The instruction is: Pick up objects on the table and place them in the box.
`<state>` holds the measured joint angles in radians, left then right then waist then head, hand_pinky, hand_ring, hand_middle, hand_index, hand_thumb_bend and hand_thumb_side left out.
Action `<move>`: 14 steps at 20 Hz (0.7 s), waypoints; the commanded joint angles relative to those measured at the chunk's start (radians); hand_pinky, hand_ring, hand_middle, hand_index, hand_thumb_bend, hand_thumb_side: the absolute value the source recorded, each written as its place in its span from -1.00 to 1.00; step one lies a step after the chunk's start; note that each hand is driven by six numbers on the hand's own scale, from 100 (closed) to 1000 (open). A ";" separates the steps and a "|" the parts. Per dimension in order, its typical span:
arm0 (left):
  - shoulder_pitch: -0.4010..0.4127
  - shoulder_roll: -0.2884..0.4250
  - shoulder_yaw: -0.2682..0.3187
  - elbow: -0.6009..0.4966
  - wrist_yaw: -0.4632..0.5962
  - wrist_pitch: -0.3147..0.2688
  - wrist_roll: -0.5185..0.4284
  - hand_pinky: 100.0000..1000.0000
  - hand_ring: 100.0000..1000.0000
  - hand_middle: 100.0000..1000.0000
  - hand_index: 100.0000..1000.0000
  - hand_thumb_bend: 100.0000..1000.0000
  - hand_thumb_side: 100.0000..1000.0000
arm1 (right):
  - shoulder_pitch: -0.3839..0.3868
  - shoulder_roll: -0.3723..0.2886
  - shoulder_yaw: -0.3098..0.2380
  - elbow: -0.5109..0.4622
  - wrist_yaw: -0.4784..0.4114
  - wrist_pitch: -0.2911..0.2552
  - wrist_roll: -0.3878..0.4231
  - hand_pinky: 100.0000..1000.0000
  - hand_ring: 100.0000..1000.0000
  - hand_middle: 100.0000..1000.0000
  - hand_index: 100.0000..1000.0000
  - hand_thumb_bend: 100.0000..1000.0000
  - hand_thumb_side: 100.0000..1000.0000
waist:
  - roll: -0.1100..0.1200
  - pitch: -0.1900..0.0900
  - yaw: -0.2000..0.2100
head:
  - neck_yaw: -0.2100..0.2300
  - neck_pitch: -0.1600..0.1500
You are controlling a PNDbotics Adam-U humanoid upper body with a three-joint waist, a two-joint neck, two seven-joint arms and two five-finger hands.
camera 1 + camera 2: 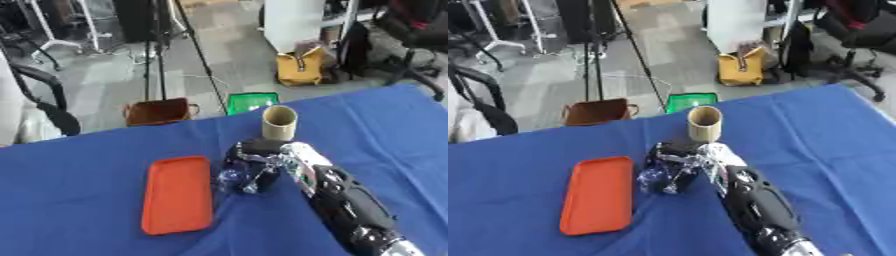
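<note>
1. The right hand (254,167) reaches in from the lower right across the blue table (79,200). Its fingers curl down over a small, clear, crumpled-looking object (229,177), which lies on the cloth under the fingertips. The fingers appear closed around it, though I cannot tell whether they have a real hold or only rest against it. The left hand shows in neither view.

2. The object looks shiny and see-through, perhaps a plastic wrapper or a small bottle; I cannot make out which. Something that thin and slick could, I judge, slide out of the fingers as the hand lifts, or crumple and spring away.

3. Just left of the hand lies the orange tray (178,194), flat, shallow and empty, its long side running away from the robot. If this is the box the task means, its low rim would hold little: a light object dropped from a height could bounce or skid off onto the cloth.

4. Just beyond the hand stands a cardboard tube (279,123), upright with its open end up, close to the knuckles. Raising or swinging the wrist forward could knock it over and send it rolling towards the far table edge.

5. The cloth is wrinkled around the hand, and dragging fingers could bunch it and shift the tray.
</note>
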<state>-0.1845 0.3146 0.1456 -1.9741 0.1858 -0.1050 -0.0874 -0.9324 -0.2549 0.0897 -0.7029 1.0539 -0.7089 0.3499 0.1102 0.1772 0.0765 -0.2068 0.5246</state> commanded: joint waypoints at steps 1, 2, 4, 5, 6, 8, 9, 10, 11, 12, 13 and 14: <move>-0.010 0.012 0.007 -0.017 0.005 0.000 0.001 0.01 0.67 0.54 0.75 0.21 -0.29 | -0.004 -0.003 0.008 -0.013 -0.015 -0.009 0.001 -0.36 -0.35 -0.22 0.08 -0.33 -1.00 | -0.003 -0.015 -0.002 | 0.000 -0.006; -0.010 0.012 0.007 -0.017 0.005 0.000 0.001 0.01 0.67 0.54 0.75 0.21 -0.29 | -0.003 -0.004 0.010 -0.019 -0.028 -0.011 0.005 -0.36 -0.35 -0.22 0.08 -0.33 -1.00 | -0.003 -0.016 -0.003 | 0.000 -0.005; -0.009 0.014 0.008 -0.016 0.005 0.000 0.001 0.01 0.67 0.54 0.75 0.21 -0.29 | 0.000 -0.003 0.014 -0.035 -0.078 -0.016 0.017 -0.36 -0.35 -0.22 0.08 -0.32 -1.00 | -0.005 -0.020 -0.007 | 0.000 -0.003; -0.008 0.014 0.008 -0.016 0.005 0.000 0.002 0.01 0.67 0.54 0.75 0.21 -0.29 | 0.002 -0.002 0.017 -0.046 -0.112 -0.015 0.027 -0.35 -0.35 -0.23 0.07 -0.32 -1.00 | -0.005 -0.022 -0.009 | 0.000 -0.002; -0.008 0.015 0.008 -0.016 0.006 0.000 0.002 0.01 0.67 0.54 0.75 0.21 -0.29 | 0.004 -0.003 0.020 -0.056 -0.145 -0.011 0.041 -0.35 -0.35 -0.22 0.07 -0.34 -0.97 | -0.005 -0.023 -0.011 | 0.000 -0.001; -0.007 0.016 0.008 -0.016 0.006 0.000 0.001 0.02 0.67 0.54 0.75 0.21 -0.29 | 0.007 0.000 0.034 -0.088 -0.224 -0.003 0.079 -0.33 -0.34 -0.22 0.08 -0.30 -1.00 | -0.006 -0.026 -0.014 | 0.000 0.000; -0.007 0.016 0.008 -0.016 0.006 0.000 0.001 0.02 0.67 0.54 0.75 0.21 -0.29 | 0.008 0.000 0.043 -0.108 -0.264 0.004 0.103 -0.32 -0.33 -0.21 0.08 -0.30 -1.00 | -0.006 -0.027 -0.014 | 0.000 0.001; -0.007 0.016 0.008 -0.016 0.006 0.000 0.001 0.02 0.67 0.54 0.75 0.21 -0.29 | 0.009 -0.001 0.051 -0.128 -0.301 0.014 0.129 -0.31 -0.32 -0.21 0.08 -0.29 -1.00 | -0.007 -0.028 -0.015 | 0.000 0.001; -0.006 0.017 0.008 -0.016 0.006 0.000 0.001 0.02 0.67 0.54 0.75 0.21 -0.29 | 0.010 -0.001 0.059 -0.148 -0.335 0.024 0.154 -0.31 -0.32 -0.21 0.08 -0.29 -1.00 | -0.007 -0.030 -0.015 | 0.000 0.002; -0.006 0.017 0.008 -0.016 0.006 0.000 0.001 0.01 0.66 0.54 0.75 0.21 -0.29 | 0.011 -0.002 0.065 -0.165 -0.365 0.035 0.178 -0.30 -0.31 -0.21 0.08 -0.29 -1.00 | -0.008 -0.031 -0.015 | 0.000 0.003; -0.006 0.018 0.008 -0.016 0.006 0.000 0.001 0.01 0.66 0.54 0.75 0.21 -0.29 | 0.012 0.000 0.073 -0.183 -0.393 0.045 0.200 -0.30 -0.31 -0.20 0.08 -0.29 -1.00 | -0.008 -0.032 -0.014 | -0.001 0.003; -0.006 0.018 0.008 -0.016 0.007 0.000 0.001 0.01 0.66 0.54 0.75 0.21 -0.29 | 0.012 0.000 0.078 -0.197 -0.417 0.056 0.221 -0.30 -0.31 -0.20 0.08 -0.29 -1.00 | -0.008 -0.032 -0.014 | -0.002 0.004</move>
<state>-0.1842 0.3146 0.1457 -1.9741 0.1886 -0.1050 -0.0874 -0.9045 -0.2491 0.1613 -0.8568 0.6789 -0.6218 0.5046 0.1056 0.1650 0.0614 -0.2067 0.5262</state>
